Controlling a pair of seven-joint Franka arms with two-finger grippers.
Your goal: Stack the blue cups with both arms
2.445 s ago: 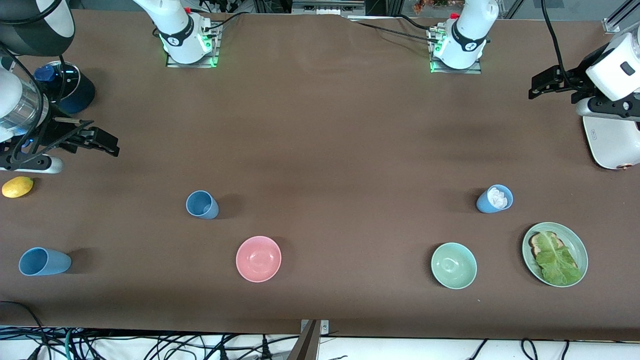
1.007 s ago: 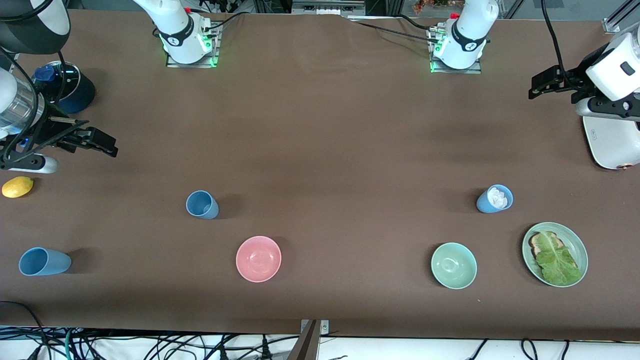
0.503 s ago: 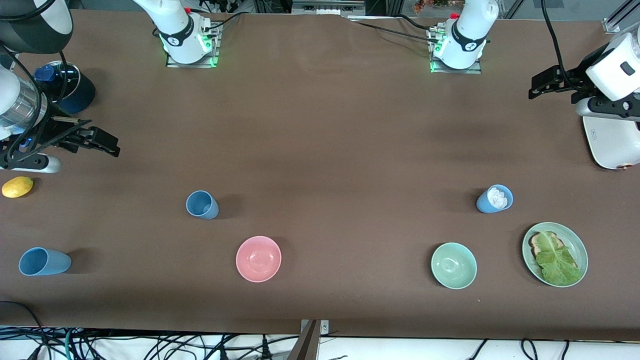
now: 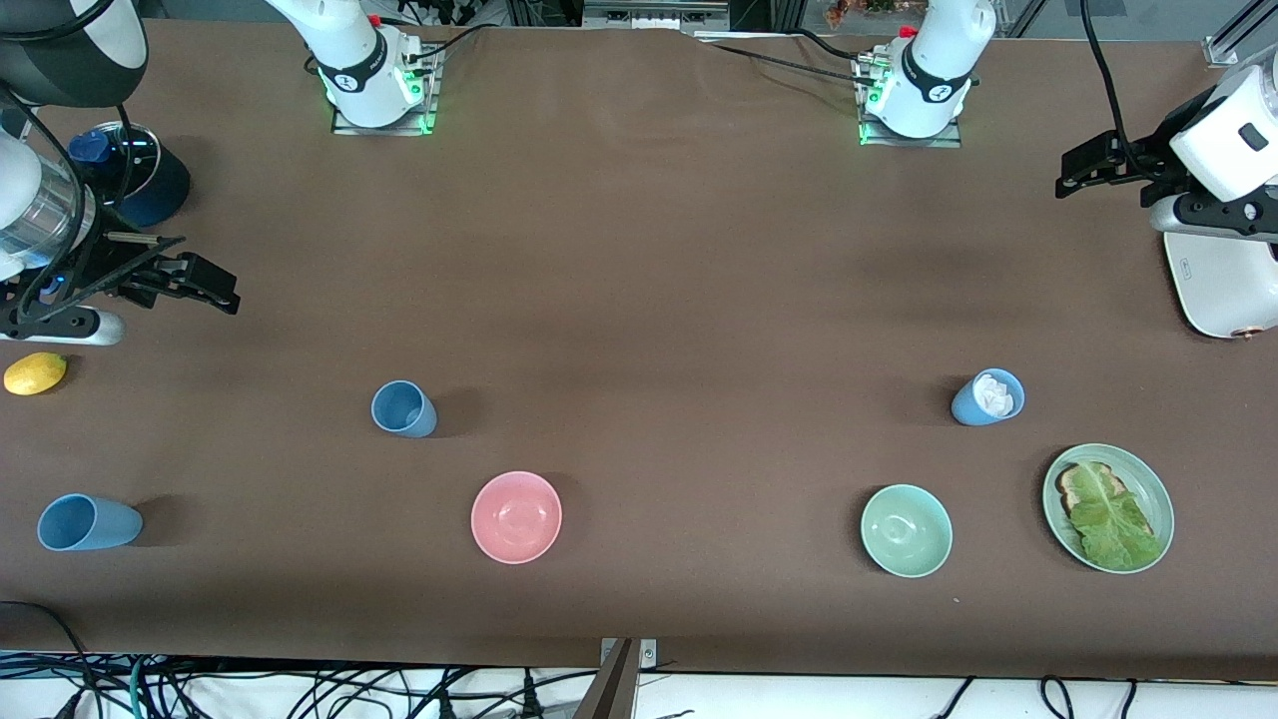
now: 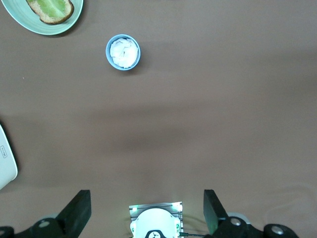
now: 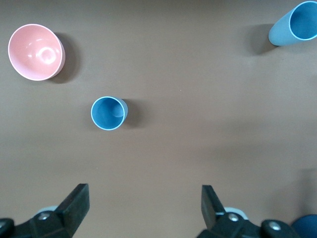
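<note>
Three blue cups stand apart on the brown table. One cup [image 4: 403, 409] [image 6: 108, 113] is beside the pink bowl [image 4: 516, 516]. A second cup [image 4: 88, 522] [image 6: 294, 24] is near the right arm's end, close to the front edge. The third cup [image 4: 986, 397] [image 5: 123, 51] holds something white and is toward the left arm's end. My right gripper [image 4: 205, 283] [image 6: 143, 193] is open and empty, up over the table near the lemon. My left gripper [image 4: 1088, 168] [image 5: 146, 196] is open and empty, up beside the white appliance.
A mint-green bowl [image 4: 906, 530] and a green plate with toast and lettuce [image 4: 1108, 507] lie near the third cup. A lemon [image 4: 35, 372] and a navy pot [image 4: 130, 170] sit at the right arm's end. A white appliance [image 4: 1223, 290] sits at the left arm's end.
The right arm shifted very slightly and came back to about the same place. The left arm and all objects have not moved.
</note>
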